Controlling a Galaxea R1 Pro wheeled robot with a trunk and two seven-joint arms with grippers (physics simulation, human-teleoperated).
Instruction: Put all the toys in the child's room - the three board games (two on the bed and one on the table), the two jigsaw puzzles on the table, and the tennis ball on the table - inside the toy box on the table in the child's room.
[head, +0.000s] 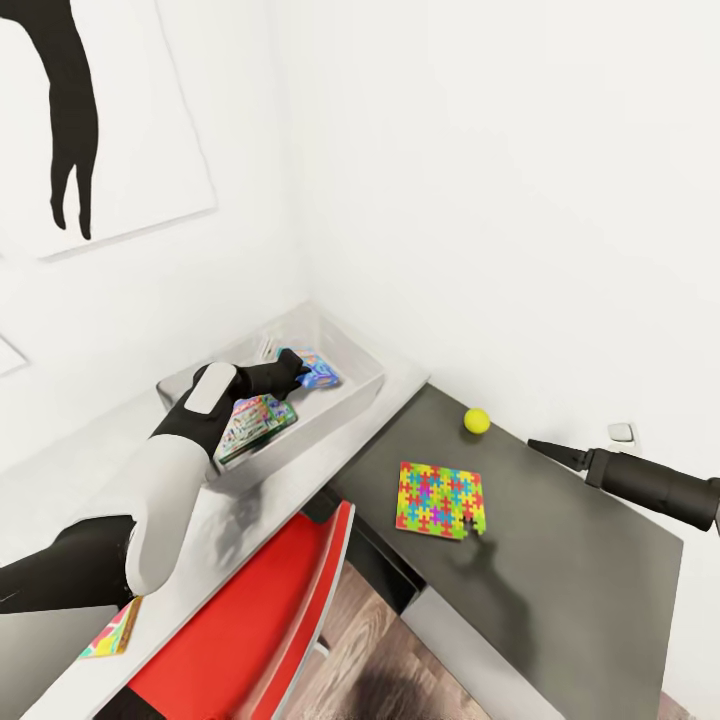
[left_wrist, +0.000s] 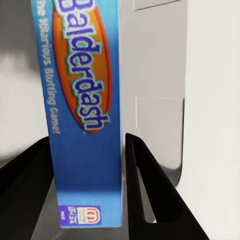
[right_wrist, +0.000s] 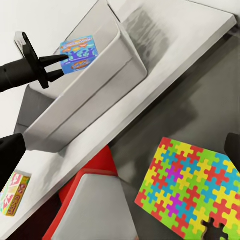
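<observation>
Right now the left gripper (head: 300, 369) is clamped on the blue game (head: 318, 368), held over the grey bin (head: 360, 400); letting go crooked could leave it leaning on the green game (head: 255, 420) just in front, to the left; the right gripper (head: 535, 444), too small to judge, waits near the ball (head: 477, 421) and puzzle (head: 441, 499) on the dark surface (head: 570, 560).

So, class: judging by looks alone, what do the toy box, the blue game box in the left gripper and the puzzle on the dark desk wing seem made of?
Toy box: probably moulded plastic, a smooth light grey with soft sheen and rounded corners.
Blue game box: likely glossy printed cardboard, flat faces with sharp lettering.
Jigsaw puzzle: thin card or foam, matte, bright interlocking pieces; which one is unclear.
</observation>
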